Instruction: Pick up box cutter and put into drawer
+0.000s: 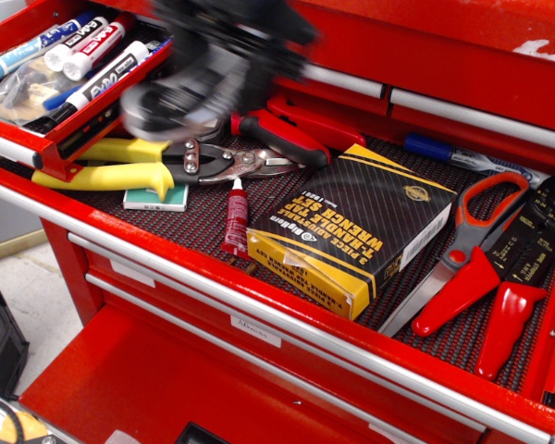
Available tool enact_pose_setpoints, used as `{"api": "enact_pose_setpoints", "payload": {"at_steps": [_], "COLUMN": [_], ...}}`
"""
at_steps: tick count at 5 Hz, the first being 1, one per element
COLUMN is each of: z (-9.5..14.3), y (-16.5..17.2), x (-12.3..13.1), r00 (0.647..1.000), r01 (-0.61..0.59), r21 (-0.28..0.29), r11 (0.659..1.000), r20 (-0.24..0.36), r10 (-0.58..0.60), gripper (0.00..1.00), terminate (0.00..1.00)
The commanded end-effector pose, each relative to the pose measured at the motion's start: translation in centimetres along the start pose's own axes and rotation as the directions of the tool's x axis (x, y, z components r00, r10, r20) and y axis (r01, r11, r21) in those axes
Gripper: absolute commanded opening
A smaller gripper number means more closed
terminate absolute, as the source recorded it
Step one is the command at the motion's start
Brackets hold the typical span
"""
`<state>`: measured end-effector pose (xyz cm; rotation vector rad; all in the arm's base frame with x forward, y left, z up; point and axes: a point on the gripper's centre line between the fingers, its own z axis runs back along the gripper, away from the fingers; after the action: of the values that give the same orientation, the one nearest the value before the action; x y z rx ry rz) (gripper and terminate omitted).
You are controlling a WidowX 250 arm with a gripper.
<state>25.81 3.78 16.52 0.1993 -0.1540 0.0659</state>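
My gripper is a black motion-blurred shape at the upper left, over the back of the wide drawer. It is next to the right side of the narrow red drawer. A silver-grey blurred object with a rounded end, the box cutter, hangs from it, so the gripper looks shut on it. The narrow drawer stands open at the top left, with a silver front rail, and holds several markers. The fingers cannot be made out in the blur.
The wide mesh-lined drawer holds yellow-handled snips, red-handled pliers, a red tube, a black-and-yellow wrench set box, red scissors, a red-handled crimper and a blue marker.
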Motion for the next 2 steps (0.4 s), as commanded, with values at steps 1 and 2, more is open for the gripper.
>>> {"api": "enact_pose_setpoints", "payload": {"at_steps": [1, 2], "z": [0.1, -0.8], "y": [8.4, 13.0], "x": [1.9, 3.7], "r00": [0.993, 0.978], "r01": [0.064, 0.156], "r21": [0.039, 0.029], "r11": [0.997, 0.987], "r20": [0.092, 0.137], "r10": [-0.068, -0.159], "gripper": [0.0, 0.0], "terminate": [0.0, 0.0]}}
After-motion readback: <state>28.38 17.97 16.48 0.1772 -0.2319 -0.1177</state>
